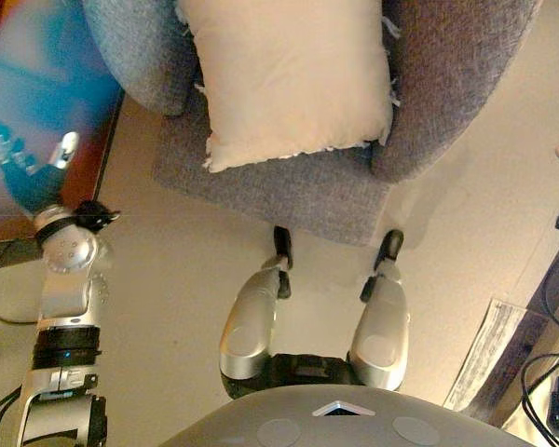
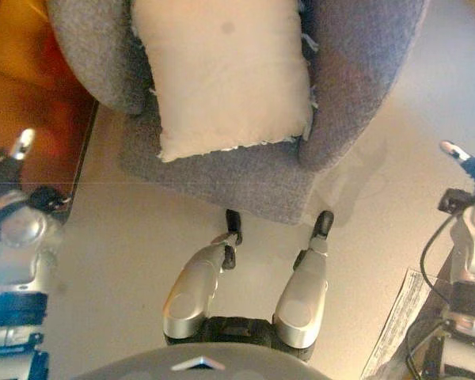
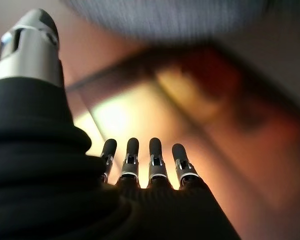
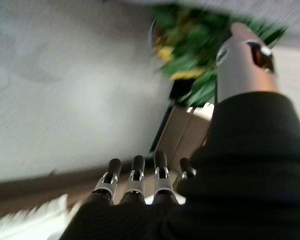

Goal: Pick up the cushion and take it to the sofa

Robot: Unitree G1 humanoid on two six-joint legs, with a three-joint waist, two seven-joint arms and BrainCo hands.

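A cream cushion point(image 1: 289, 74) lies on the seat of a grey upholstered sofa chair point(image 1: 289, 191) straight ahead, between its two rounded arms. It also shows in the right eye view point(image 2: 222, 71). My left hand point(image 1: 33, 172) is out to the left over a reddish-brown surface, well clear of the cushion, open and empty; its fingers point(image 3: 132, 160) are straight in the left wrist view. My right hand point(image 2: 471, 162) is far out to the right, open and empty, its fingers point(image 4: 135, 177) straight in the right wrist view.
A reddish-brown tabletop point(image 1: 28, 121) stands at the left, close to the chair's arm. A dark piece of furniture point(image 1: 540, 307) and a sheet of paper point(image 1: 484, 349) are at the lower right. A green plant point(image 4: 190, 55) shows past the right hand. Pale floor point(image 1: 168, 270) lies before the chair.
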